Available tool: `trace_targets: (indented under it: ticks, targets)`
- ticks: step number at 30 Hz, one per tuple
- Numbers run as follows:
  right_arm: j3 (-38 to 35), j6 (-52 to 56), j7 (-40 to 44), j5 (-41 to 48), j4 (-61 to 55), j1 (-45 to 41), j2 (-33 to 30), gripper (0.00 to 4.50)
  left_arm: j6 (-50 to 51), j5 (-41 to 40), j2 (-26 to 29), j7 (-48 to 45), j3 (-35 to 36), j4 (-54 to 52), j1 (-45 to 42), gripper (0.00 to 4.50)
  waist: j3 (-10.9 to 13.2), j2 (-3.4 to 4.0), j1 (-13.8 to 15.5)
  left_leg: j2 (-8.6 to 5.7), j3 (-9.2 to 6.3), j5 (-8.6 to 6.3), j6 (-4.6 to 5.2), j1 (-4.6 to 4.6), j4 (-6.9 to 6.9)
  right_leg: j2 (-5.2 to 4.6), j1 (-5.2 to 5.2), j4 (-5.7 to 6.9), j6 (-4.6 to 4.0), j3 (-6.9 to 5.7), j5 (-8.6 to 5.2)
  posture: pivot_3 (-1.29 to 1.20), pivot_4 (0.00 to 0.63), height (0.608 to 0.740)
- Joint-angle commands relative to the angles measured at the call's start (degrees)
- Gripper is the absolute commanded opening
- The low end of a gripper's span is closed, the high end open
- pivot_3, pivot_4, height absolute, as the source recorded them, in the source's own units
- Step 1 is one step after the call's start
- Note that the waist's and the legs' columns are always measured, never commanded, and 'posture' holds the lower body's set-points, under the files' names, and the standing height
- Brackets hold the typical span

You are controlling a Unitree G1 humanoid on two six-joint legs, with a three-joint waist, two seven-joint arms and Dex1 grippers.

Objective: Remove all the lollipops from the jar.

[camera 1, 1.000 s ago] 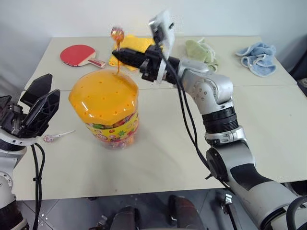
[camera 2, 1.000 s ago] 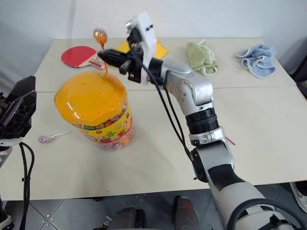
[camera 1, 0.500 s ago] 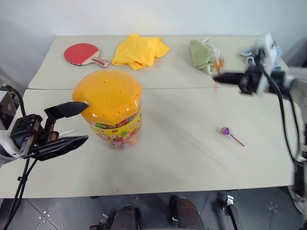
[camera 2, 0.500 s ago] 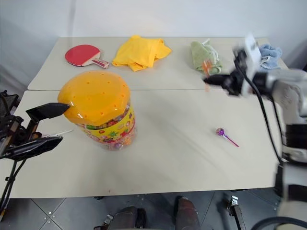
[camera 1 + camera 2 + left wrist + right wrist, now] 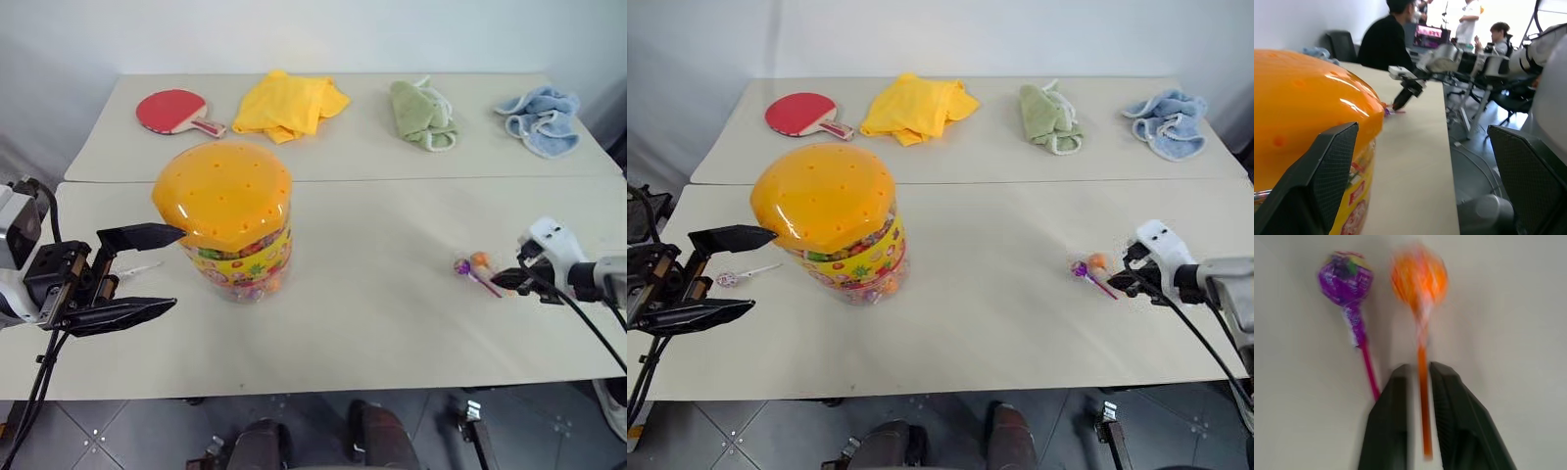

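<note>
The jar, a clear tub with an orange dotted lid and a yellow label, stands left of centre on the near table. My left gripper is open just to its left, fingers level and pointing at it, one finger near the lid's rim. A pink-silver lollipop lies on the table behind that gripper. At the right, a purple lollipop and an orange lollipop lie side by side on the table. My right gripper is low over them, its fingers slightly apart with the orange stick between them.
On the far table lie a red paddle, a yellow cloth, a green cloth and a blue cloth. A seam runs between the two tables. The right gripper is over the right part of the near table. People sit beyond the table.
My right gripper swung from above the jar out to the right and down to the table with the orange lollipop, and its fingers have parted. My left gripper turned toward the jar.
</note>
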Motion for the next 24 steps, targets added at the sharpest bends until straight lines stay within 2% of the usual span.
trace_targets:
  ticks: [1,5,8,10,12,15,18,21,24]
  targets:
    - [-5.42,-6.05,3.71,1.35,-0.47,1.11,-1.48,2.06,1.58,-1.59,0.34,3.74,3.76,0.72,-0.90,4.50,0.00,0.00,-0.12,0.00,0.03,0.01,0.02,0.01,0.01,0.00,0.00,-0.01,0.00,0.05,0.00,0.00,0.150,0.740]
    - [-13.95,-15.92,12.76,9.28,-4.09,2.44,2.50,3.49,1.65,1.33,1.28,5.65,5.52,2.97,-0.06,4.50,0.00,0.00,-0.21,0.00,0.03,0.01,0.03,0.09,0.00,0.00,0.02,0.08,0.00,0.06,0.00,0.00,0.150,0.740]
    - [-17.81,-22.86,15.45,12.71,-6.09,2.09,6.77,4.42,0.50,3.86,1.46,8.06,6.14,4.37,-0.58,4.50,0.00,0.00,-0.30,0.01,0.01,0.01,0.02,0.11,-0.04,0.01,0.03,0.09,0.00,0.04,0.00,0.00,0.150,0.740]
    - [-18.99,-23.39,16.60,16.08,-8.26,1.10,9.39,4.46,-0.78,7.67,2.36,10.39,6.17,5.29,-0.55,4.50,0.00,-0.01,-0.29,0.01,0.01,0.01,0.02,0.13,-0.04,0.01,0.03,0.14,0.00,0.04,0.00,0.00,0.150,0.740]
    - [-15.56,-20.28,16.71,19.55,-14.43,-0.77,11.95,4.46,-5.00,14.56,3.10,10.52,5.86,6.85,2.10,4.50,0.01,-0.01,-0.30,0.00,0.01,0.01,0.02,0.13,-0.03,0.01,0.03,0.14,0.00,0.04,0.00,0.00,0.150,0.740]
    - [-9.90,-21.11,18.35,19.26,-20.93,-0.86,14.44,4.46,-8.85,19.27,2.16,7.95,4.98,7.83,7.04,4.50,0.00,0.05,-0.58,0.01,0.08,0.00,0.00,0.24,-0.16,0.01,0.02,0.19,0.00,0.07,0.00,0.00,0.150,0.740]
    - [-4.90,-25.19,16.74,16.63,-23.46,-0.10,20.21,4.46,-14.84,24.81,-2.29,10.10,2.40,8.64,10.48,4.50,-0.01,0.01,-0.39,0.08,0.03,-0.04,-0.07,0.27,-0.16,0.06,0.04,0.23,-0.01,-0.01,0.00,0.00,0.150,0.740]
    - [-2.87,-29.14,16.13,13.29,-21.92,0.72,22.57,4.46,-15.88,26.47,-5.19,13.16,1.62,9.30,10.29,4.50,0.02,-0.08,0.35,0.04,-0.03,-0.04,-0.05,0.13,-0.03,0.05,0.02,0.18,0.00,-0.02,0.00,0.00,0.150,0.740]
    - [-0.57,-32.91,13.88,9.88,-20.34,1.40,25.60,4.46,-17.93,28.37,-10.43,19.62,0.80,9.61,8.86,4.50,-0.03,-0.16,0.91,0.01,-0.01,-0.04,-0.01,0.13,0.05,0.01,0.05,0.18,0.00,0.00,0.01,0.00,0.150,0.740]
